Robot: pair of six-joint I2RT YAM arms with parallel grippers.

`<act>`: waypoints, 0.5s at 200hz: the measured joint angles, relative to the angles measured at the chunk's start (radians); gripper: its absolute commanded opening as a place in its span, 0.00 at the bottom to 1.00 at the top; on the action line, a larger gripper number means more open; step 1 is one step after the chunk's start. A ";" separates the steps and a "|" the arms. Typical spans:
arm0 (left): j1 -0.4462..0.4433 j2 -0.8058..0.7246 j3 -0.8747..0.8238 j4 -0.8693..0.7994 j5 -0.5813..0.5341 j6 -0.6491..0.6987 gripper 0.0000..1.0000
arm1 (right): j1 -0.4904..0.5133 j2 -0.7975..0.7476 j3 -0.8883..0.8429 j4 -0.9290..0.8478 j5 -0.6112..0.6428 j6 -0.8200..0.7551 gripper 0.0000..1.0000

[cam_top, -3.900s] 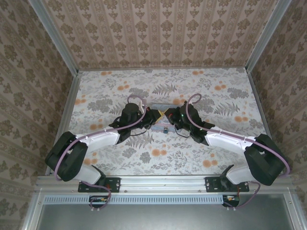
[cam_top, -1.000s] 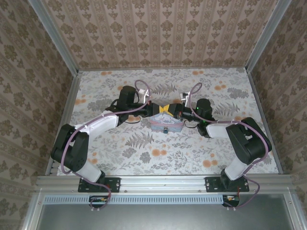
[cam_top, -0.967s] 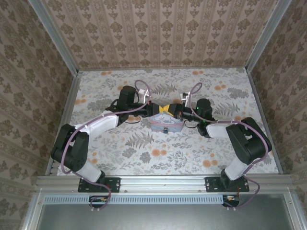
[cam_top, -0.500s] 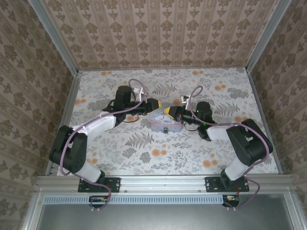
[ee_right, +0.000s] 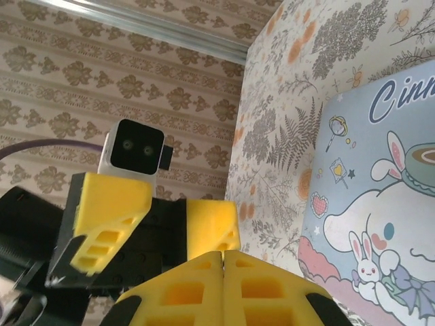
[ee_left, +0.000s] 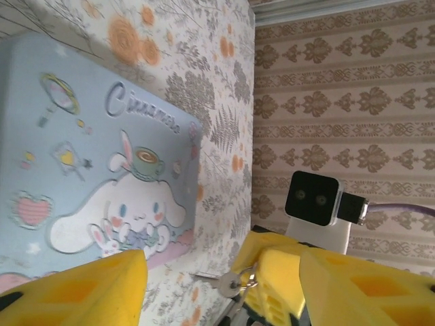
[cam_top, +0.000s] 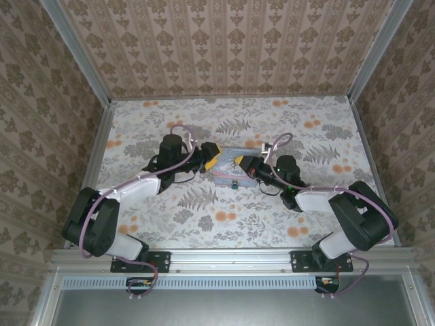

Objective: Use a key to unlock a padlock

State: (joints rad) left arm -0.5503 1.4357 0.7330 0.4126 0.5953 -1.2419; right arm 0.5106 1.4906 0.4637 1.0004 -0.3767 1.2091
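Padlock (cam_top: 233, 183): tiny, dark bluish-green, detail too small to read. It sits at the near edge of the tin (cam_top: 228, 172). Left gripper (cam_top: 213, 156) is spread, empty, over the tin. Right gripper (ee_right: 224, 261) is pressed closed, with the key (ee_left: 226, 285) sticking out from it.

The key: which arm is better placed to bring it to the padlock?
Right. The right gripper is shut on the key, close to the padlock in front of the tin; the left gripper is open and empty.

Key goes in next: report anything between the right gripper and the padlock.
Nothing loose. The right gripper, shut on the key, is over the tin; the padlock sits at the tin's near edge, with only the tin's top between.
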 measured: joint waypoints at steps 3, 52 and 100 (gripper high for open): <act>-0.008 0.000 0.000 0.008 -0.004 -0.008 0.57 | 0.007 -0.001 0.000 -0.002 0.010 0.000 0.00; -0.072 0.039 0.000 0.132 -0.051 -0.080 0.46 | 0.079 -0.020 0.000 -0.047 0.172 0.046 0.00; -0.078 0.048 -0.035 0.181 -0.098 -0.103 0.44 | 0.083 -0.038 0.000 -0.063 0.251 0.079 0.00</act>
State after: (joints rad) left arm -0.6281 1.4841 0.6979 0.5934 0.4976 -1.3445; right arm 0.5938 1.4528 0.4637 0.9379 -0.1253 1.2877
